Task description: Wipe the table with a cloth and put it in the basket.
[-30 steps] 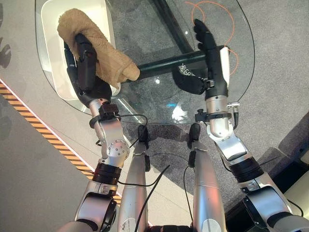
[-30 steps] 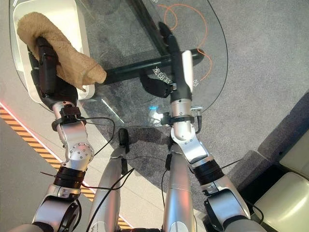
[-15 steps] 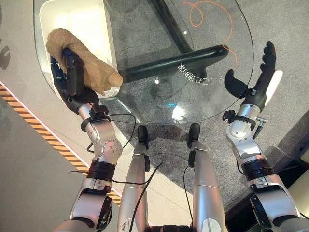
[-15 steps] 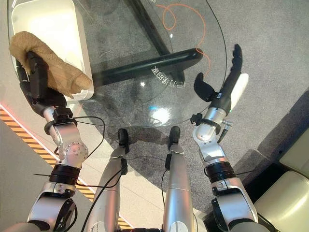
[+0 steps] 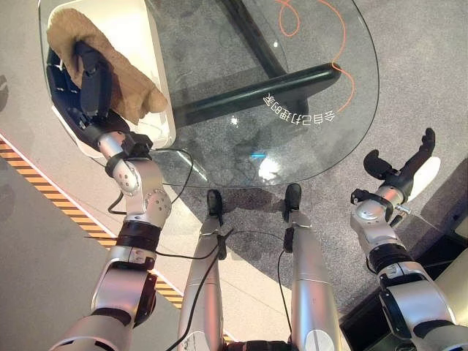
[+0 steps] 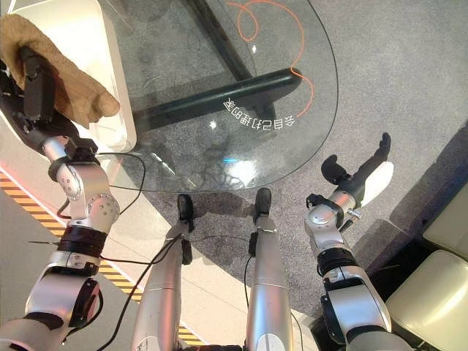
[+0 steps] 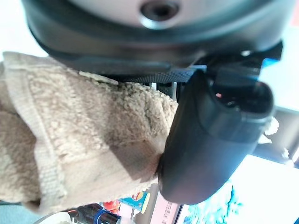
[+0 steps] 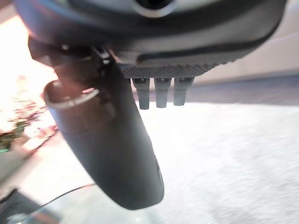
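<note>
The left robot hand (image 5: 82,82) is gripping a tan cloth (image 5: 110,62), its dark fingers curling round the bunched fabric and holding it over the white basket (image 5: 150,51) that is standing at the left edge of the round glass counter (image 5: 322,102). One end of the cloth is drooping over the basket's inside. An orange line (image 5: 340,44) is printed in loops on the far side of the glass, above the dark base bar (image 5: 256,91) showing through it. The right robot hand (image 5: 398,170) is hanging off the counter's right edge above the grey carpet (image 5: 409,66), fingers straight and thumb spread wide.
</note>
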Available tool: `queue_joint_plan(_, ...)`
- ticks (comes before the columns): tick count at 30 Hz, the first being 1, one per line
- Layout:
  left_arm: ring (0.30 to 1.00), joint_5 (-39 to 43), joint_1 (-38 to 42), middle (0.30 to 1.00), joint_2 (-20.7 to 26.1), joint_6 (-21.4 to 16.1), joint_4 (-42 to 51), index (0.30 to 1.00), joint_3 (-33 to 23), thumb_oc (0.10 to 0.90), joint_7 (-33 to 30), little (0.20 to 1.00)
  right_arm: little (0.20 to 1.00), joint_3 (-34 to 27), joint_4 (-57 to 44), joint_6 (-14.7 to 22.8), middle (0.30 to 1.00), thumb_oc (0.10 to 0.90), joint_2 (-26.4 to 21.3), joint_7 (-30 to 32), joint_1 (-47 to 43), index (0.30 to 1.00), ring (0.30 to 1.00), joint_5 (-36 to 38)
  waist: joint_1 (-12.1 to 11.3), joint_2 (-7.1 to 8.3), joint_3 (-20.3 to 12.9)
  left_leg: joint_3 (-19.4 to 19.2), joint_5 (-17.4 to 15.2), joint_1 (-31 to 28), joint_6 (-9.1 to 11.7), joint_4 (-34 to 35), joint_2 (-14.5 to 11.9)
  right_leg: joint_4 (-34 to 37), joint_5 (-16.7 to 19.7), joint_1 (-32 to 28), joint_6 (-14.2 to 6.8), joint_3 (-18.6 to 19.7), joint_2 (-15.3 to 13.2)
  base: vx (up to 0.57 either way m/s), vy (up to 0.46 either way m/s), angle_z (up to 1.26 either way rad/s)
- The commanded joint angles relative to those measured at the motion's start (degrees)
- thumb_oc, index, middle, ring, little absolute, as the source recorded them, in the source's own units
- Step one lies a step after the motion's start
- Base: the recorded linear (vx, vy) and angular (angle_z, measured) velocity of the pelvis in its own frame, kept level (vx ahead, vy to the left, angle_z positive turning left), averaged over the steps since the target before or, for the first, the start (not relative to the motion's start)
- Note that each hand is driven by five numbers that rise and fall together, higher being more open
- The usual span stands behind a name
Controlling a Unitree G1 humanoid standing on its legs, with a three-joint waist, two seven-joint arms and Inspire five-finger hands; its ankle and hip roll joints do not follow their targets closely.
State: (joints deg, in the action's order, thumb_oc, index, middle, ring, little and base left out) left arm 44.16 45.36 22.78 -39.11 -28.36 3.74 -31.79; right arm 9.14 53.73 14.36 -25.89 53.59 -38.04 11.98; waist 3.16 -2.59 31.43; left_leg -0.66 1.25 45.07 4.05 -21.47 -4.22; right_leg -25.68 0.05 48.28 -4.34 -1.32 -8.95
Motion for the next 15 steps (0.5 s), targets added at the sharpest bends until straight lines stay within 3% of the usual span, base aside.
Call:
queue_joint_plan(1, 0.300, -13.18, 9.33, 0.300, 9.15, -1.83, 1.05, 0.300, -0.72, 0.100, -6.70, 0.200, 0.900, -0.15, 3.51, 2.02, 0.900, 0.800, -4.90, -1.45, -0.61, 0.900, 0.900, 1.67, -1.44, 0.68, -1.64, 0.62, -2.43, -0.06, -3.13, -0.86, 3.49, 0.96, -2.22, -2.27, 2.78, -2.39, 4.91, 0.00, 0.000, 0.00)
queue_joint_plan(7, 0.300, -17.26, 14.21, 0.300, 13.18, 2.12, -6.72, 0.300, 3.46, 0.100, -12.35, 0.200, 0.900, 1.27, 13.56, 2.04, 0.900, 0.800, -4.73, -5.89, -1.04, 0.900, 0.900, 3.46, -1.19, 0.58, -1.64, 0.38, -3.15, -0.06, -3.14, -1.37, 3.00, 0.31, -3.16, -2.21, 2.93, -2.41, 5.06, 0.00, 0.000, 0.00)
queue_joint_plan(15, 0.300, -18.78, 18.35, 0.300, 16.18, 6.33, -16.38, 0.300, 7.85, 0.100, -16.66, 0.200, 0.900, 3.26, 16.93, -0.44, 0.900, 0.800, -3.82, -9.09, -0.57, 0.900, 0.900, 4.15, -0.38, 0.97, -1.64, -0.05, -3.35, -0.22, -3.10, -1.54, 2.65, 0.06, -3.35, -2.00, 3.06, -2.21, 5.23, 0.00, 0.003, -0.01)
